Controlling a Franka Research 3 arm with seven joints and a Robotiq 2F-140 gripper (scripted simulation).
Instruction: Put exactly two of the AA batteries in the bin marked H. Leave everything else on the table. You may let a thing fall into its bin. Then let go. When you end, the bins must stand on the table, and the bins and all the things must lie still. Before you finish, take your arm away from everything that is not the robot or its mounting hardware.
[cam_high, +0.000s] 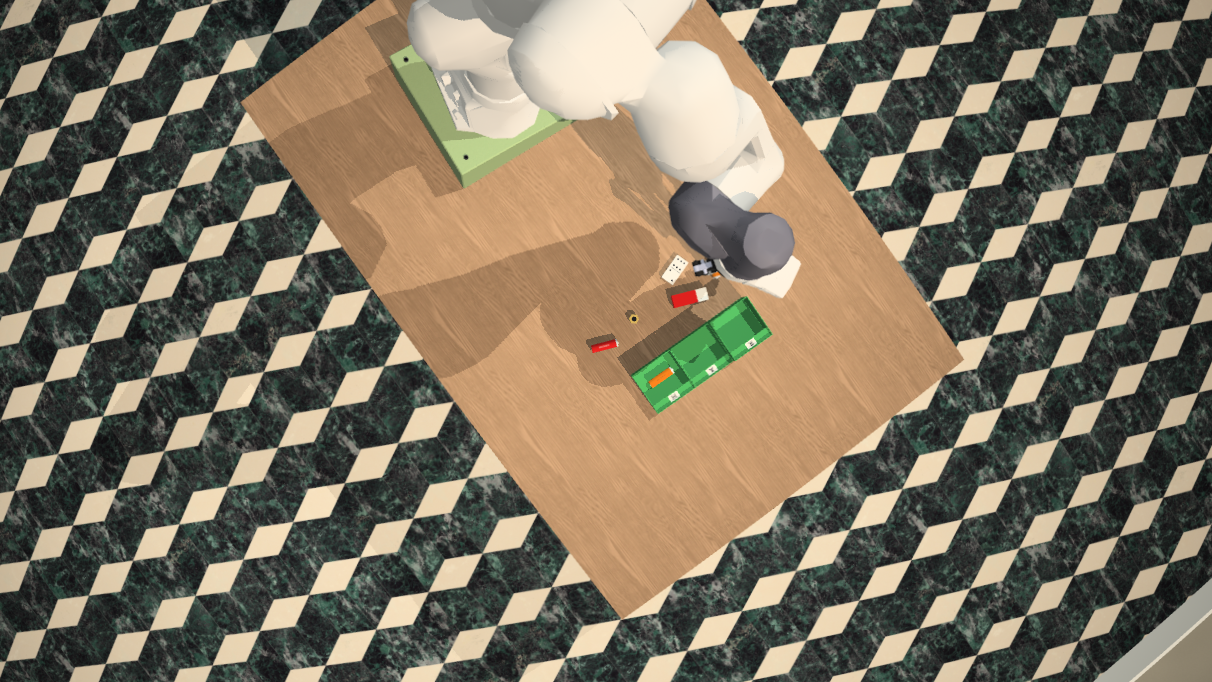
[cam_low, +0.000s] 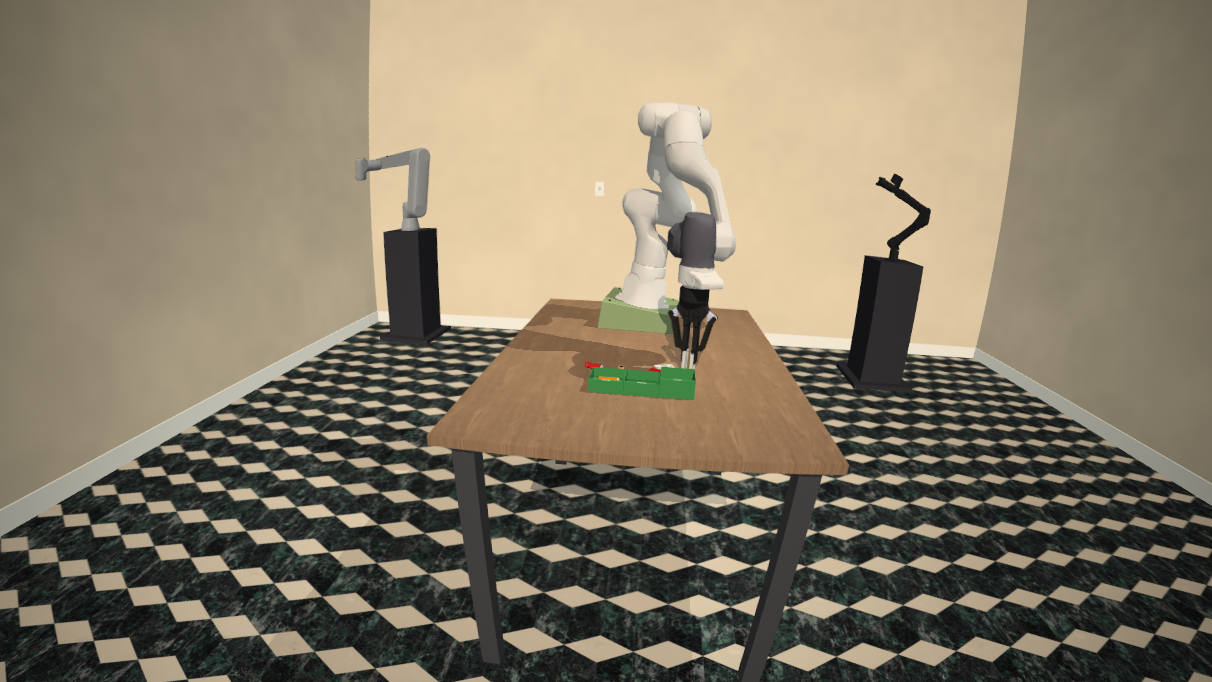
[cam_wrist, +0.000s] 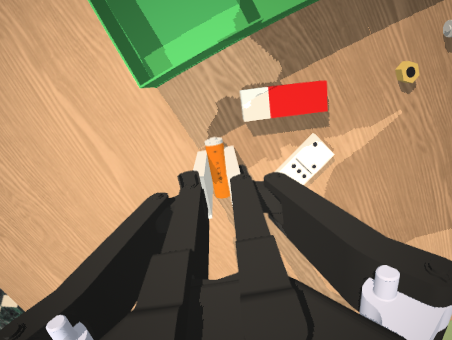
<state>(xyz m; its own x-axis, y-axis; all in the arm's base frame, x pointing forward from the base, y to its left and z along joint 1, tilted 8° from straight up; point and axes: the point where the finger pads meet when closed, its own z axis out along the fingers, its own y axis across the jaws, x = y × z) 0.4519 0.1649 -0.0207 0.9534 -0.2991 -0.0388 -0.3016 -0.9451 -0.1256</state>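
Top view: 1 orange battery (cam_high: 661, 378) lies in an end compartment of the green bins (cam_high: 727, 363) (cam_low: 641, 391) (cam_wrist: 230, 44), 1 red battery (cam_high: 603, 346) outside them. Exterior: the gripper (cam_high: 710, 269) (cam_low: 688, 364) (cam_wrist: 218, 164) points down behind the bins. Wrist: near the bins' corner, its 2 nearly closed fingers grip another orange battery (cam_high: 716, 273) (cam_wrist: 218, 170).

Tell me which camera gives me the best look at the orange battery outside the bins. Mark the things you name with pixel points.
The wrist view: the orange battery (cam_high: 716, 273) (cam_wrist: 218, 170) shows almost end to end, white tip included, between the fingers of the gripper (cam_high: 712, 272) (cam_low: 688, 364) (cam_wrist: 218, 164). The top view shows only an orange sliver; in the exterior view I can't make it out.
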